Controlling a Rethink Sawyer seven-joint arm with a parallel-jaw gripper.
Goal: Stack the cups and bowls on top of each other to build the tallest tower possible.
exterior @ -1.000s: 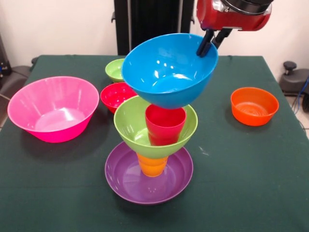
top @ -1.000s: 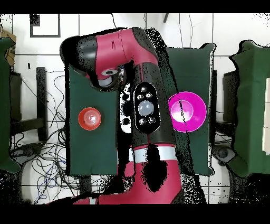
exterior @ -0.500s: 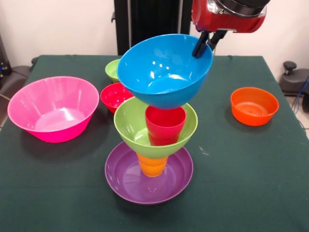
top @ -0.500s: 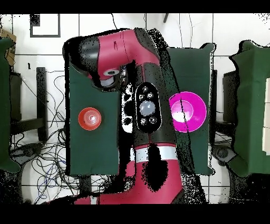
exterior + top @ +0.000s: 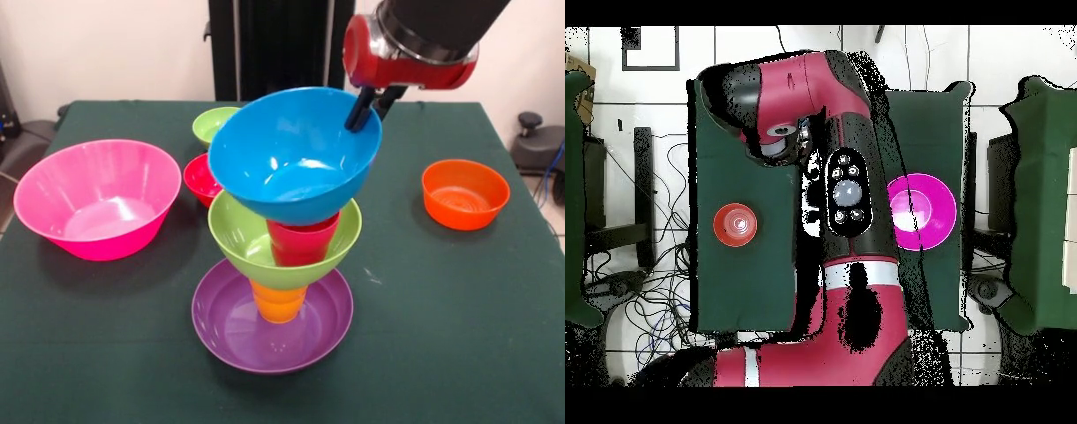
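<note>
Clamped on the far right rim of the blue bowl (image 5: 291,159), nearly closed: gripper (image 5: 369,106). Held tilted over the red cup (image 5: 300,243) inside the lime green bowl (image 5: 243,243), atop orange cup (image 5: 278,302) and purple bowl (image 5: 229,327). Dark green table (image 5: 459,309); pink bowl (image 5: 97,199), orange bowl (image 5: 465,193) apart.
</note>
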